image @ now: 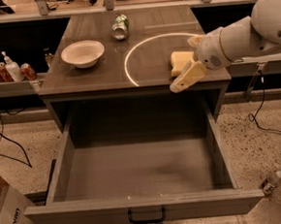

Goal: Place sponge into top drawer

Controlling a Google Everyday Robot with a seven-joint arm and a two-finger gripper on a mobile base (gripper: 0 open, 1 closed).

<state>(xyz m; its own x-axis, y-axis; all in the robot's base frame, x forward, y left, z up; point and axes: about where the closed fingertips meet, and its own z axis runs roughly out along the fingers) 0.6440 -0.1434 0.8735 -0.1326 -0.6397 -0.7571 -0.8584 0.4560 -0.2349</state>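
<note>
The pale yellow sponge (179,60) lies on the right side of the counter top, inside a white painted ring. My gripper (184,65) comes in from the right and is open around it: one cream finger (188,76) slants across the sponge's front right corner, the other finger (195,41) shows behind it. The sponge rests on the counter. The top drawer (138,206) is pulled fully open below the counter, its grey inside bare, with the black handle (146,215) at the centre of its front panel.
A white bowl (82,53) and a tipped metal can (120,27) stand on the counter's left and back. Bottles and cans (8,71) sit on a low shelf at left. A water bottle (272,181) and cables lie on the floor.
</note>
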